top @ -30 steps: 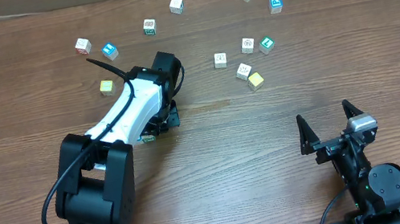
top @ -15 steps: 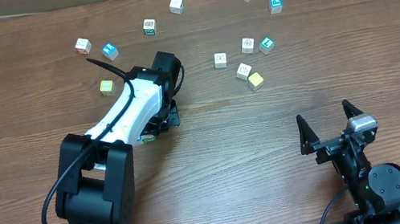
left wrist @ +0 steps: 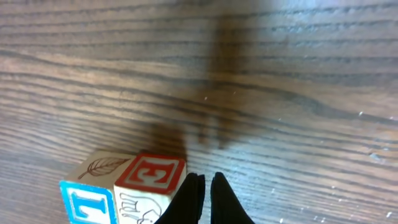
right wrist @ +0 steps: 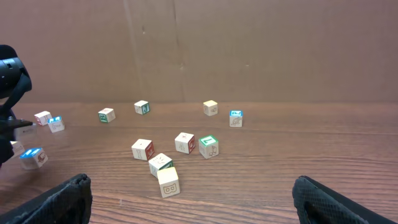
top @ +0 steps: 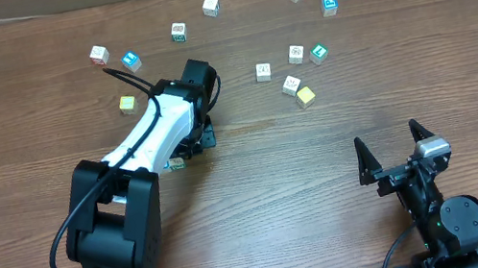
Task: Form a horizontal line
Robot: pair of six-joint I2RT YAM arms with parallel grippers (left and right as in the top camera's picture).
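Cube pair (left wrist: 134, 186) just beside closed left tool (left wrist: 205, 182).

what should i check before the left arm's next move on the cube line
1. Left claw shut with nothing in it: ok.
2. Left claw beside the red-lettered cube, not on top of it: ok.
3. Red-lettered cube side by side with the blue-faced cube, no gap showing: ok.
4. Line holds four cubes: cannot tell. Only two show in the left wrist view, and the arm hides the spot from overhead.
5. Right claw open and parked away from the cubes: ok.
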